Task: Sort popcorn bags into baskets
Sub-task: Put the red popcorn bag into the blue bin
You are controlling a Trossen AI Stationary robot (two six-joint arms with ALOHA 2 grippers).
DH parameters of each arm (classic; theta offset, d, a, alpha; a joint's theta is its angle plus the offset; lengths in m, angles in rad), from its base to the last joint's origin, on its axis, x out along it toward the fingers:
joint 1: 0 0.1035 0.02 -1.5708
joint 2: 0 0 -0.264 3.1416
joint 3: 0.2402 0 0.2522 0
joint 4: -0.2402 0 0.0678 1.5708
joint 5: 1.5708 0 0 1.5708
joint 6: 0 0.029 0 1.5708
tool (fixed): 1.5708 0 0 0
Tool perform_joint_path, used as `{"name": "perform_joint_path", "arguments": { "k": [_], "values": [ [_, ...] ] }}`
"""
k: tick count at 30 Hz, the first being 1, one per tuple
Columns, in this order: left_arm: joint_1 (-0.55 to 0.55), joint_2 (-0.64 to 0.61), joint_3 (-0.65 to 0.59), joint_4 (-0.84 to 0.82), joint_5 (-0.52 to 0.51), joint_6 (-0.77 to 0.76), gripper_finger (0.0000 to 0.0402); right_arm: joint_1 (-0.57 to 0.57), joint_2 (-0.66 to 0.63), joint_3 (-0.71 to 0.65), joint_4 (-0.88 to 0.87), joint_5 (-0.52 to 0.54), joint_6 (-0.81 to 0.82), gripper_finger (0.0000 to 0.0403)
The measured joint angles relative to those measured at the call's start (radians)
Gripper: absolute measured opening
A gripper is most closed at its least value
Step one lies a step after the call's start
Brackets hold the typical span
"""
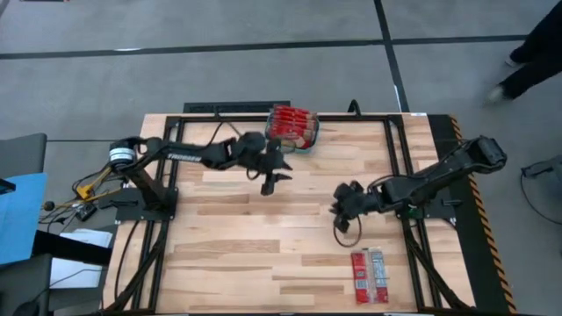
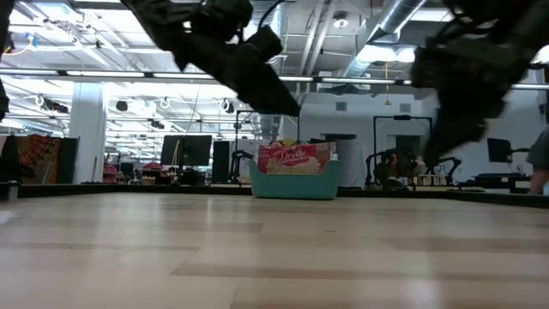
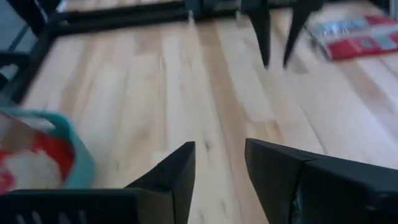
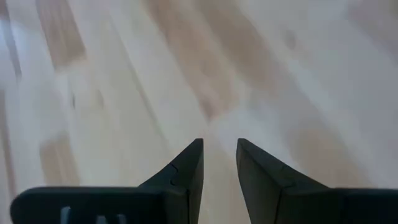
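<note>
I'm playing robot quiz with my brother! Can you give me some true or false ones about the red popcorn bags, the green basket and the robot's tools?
1. The teal basket has red popcorn bags in it. True.
2. The left tool is holding a popcorn bag. False: its fingers are apart with nothing between them.
3. Popcorn bags on the table lie near the front edge on the right arm's side. True.
4. The right tool is inside the basket. False: it hangs over bare wood near the table's middle, away from the basket.
5. The basket sits at the table's front edge. False: it is at the far edge.
</note>
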Motion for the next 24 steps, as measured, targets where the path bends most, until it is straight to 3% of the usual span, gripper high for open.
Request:
{"name": "perform_joint_path", "arguments": {
  "k": [6,15,24],
  "values": [
    [-0.129,-0.084,-0.097,0.03,-0.074,-0.072,0.012,0.104,-0.019,0.001,-0.108,-0.032,0.168,0.012],
    [-0.245,-0.078,-0.249,0.394,-0.113,-0.203,0.012,0.233,-0.017,0.076,-0.291,-0.18,0.38,0.012],
    [-0.371,-0.077,-0.292,0.413,-0.393,-0.169,0.012,0.433,-0.001,0.082,-0.323,-0.242,0.635,0.0131]
  ]
}}
